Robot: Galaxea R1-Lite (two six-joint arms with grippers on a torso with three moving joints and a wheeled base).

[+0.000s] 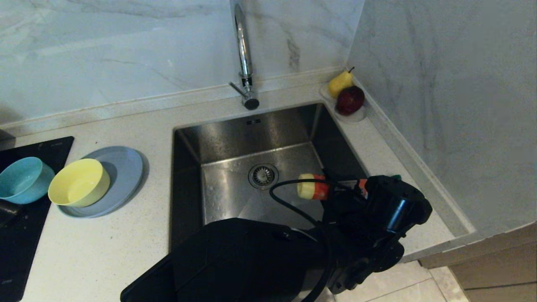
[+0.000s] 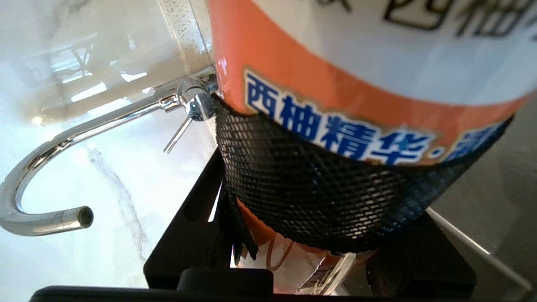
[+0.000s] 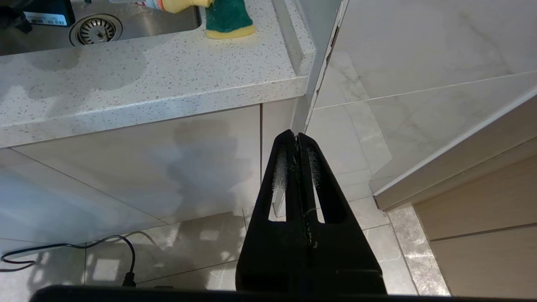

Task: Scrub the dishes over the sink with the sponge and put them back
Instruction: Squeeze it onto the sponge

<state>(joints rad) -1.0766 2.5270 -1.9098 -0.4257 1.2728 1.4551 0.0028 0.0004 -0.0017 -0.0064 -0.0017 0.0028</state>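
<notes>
Orange-white bottle [image 2: 335, 84] label: blue characters "西柚精华"; black characters above cut off, unreadable.

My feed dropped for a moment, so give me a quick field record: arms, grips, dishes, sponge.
left gripper: over the sink, shut on a detergent bottle
right gripper: parked in front of the counter edge, shut, empty
sponge: on the counter right of the sink
yellow bowl: on the plate, left of the sink
blue bowl: beside them, further left

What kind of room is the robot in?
Most likely a home kitchen: a steel sink with a tall tap set in a stone counter, bowls beside it, and a dark cooktop.
</notes>
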